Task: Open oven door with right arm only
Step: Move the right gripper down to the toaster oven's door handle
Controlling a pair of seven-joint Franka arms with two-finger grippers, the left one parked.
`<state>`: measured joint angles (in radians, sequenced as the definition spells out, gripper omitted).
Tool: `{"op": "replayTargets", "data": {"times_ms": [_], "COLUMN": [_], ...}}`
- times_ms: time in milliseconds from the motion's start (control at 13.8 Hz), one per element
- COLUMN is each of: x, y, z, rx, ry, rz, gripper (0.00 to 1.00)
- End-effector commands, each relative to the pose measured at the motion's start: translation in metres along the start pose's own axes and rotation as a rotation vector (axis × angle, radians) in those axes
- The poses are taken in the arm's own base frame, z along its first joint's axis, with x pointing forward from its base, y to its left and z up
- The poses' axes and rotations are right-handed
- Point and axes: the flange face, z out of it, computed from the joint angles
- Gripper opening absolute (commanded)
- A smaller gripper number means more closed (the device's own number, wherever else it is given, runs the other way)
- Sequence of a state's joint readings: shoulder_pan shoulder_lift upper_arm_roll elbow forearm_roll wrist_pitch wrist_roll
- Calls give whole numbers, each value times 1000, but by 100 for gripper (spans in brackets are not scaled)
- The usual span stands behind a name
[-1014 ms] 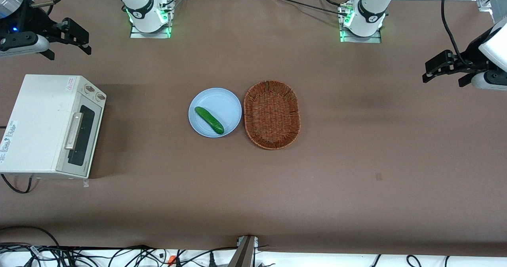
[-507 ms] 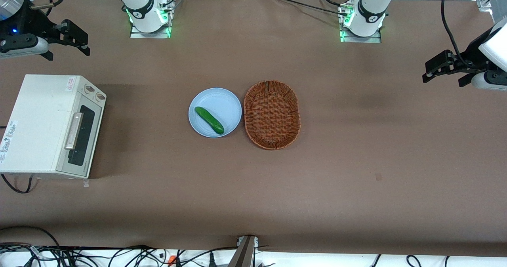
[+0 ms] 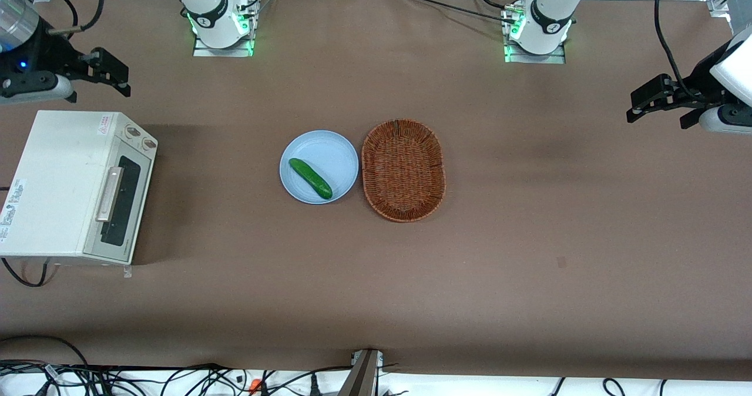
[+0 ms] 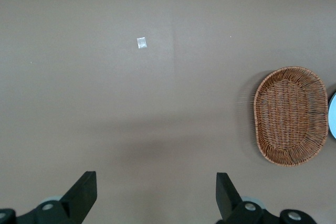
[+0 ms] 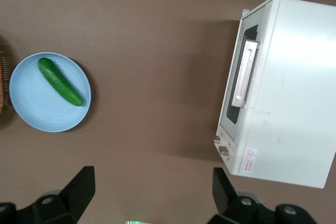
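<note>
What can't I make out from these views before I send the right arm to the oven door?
- Oven door: shut, so its inner face and the oven's inside are hidden in the front and right wrist views.
- Handle: any gap between bar and door is too small to tell.
- Knobs: markings are too small to read.
- Gripper: open, high and nearer to the front camera than the oven; its arm is cut off at the picture's edge.

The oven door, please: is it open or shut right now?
Shut: the oven door sits flush with the oven front; the open claw hovers apart.
</note>
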<state>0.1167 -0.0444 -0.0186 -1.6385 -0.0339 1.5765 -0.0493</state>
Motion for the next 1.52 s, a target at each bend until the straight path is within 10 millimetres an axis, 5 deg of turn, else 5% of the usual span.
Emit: {"op": "replayTargets", "data": {"times_ms": [0, 217, 580, 797, 1087, 1449], "x": [22, 41, 65, 81, 97, 106], "y": [10, 15, 35, 64, 79, 104], "z": [29, 58, 106, 146, 189, 226], "rx": [-38, -78, -125, -145, -178, -182], "ry": [-11, -27, -64, -84, -89, -92], "rz": [-15, -41, -64, -64, -72, -107], "gripper": [99, 97, 78, 38, 3, 0]}}
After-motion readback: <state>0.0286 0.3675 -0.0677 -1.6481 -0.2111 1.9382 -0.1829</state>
